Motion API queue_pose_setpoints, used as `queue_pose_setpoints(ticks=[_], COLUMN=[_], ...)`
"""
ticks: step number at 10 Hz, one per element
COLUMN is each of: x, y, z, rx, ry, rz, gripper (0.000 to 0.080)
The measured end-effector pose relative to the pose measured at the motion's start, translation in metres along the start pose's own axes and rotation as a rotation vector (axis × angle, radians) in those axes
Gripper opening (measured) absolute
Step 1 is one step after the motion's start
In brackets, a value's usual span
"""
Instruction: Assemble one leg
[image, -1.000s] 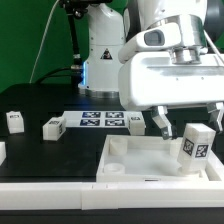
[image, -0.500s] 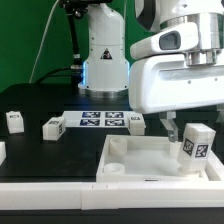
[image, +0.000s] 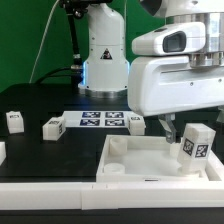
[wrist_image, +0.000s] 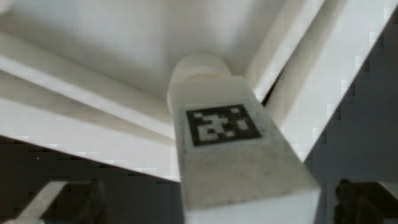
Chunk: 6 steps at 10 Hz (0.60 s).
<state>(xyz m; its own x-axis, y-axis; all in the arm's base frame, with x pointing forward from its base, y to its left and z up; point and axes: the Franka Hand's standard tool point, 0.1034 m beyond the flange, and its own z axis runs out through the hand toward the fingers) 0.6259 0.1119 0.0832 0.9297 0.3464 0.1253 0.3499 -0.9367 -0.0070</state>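
Observation:
One leg (image: 196, 146), a chunky white block with a square marker tag, stands upright in a corner of the large white tray-like piece (image: 130, 158) at the exterior view's right. My gripper (image: 192, 126) hangs just above it, open. In the wrist view the same leg (wrist_image: 222, 125) rises between my two dark fingertips (wrist_image: 43, 204), with a gap on each side, and the gripper (wrist_image: 210, 206) grips nothing. Three more legs (image: 14, 121), (image: 52, 127), (image: 137, 121) lie loose on the black table.
The marker board (image: 102, 121) lies flat behind the tray. The arm's white base (image: 103, 55) stands at the back. A white strip (image: 50, 188) runs along the table's front edge.
My gripper has shifted toward the exterior view's right and turned over the upright leg. The jaws stay open. The legs and the tray have not moved.

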Motion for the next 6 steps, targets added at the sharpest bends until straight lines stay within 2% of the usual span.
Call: queue_pose_setpoints(ticks=[3, 5, 6], x=[-0.0028, -0.0028, -0.0029], y=[-0.0006, -0.0006, -0.0006], z=[0.003, 0.003, 0.0031], rx=[0.001, 0.001, 0.001], ry=[-0.003, -0.003, -0.003], rz=[-0.005, -0.004, -0.005], gripper=[0.0637, 0.0335, 0.0335])
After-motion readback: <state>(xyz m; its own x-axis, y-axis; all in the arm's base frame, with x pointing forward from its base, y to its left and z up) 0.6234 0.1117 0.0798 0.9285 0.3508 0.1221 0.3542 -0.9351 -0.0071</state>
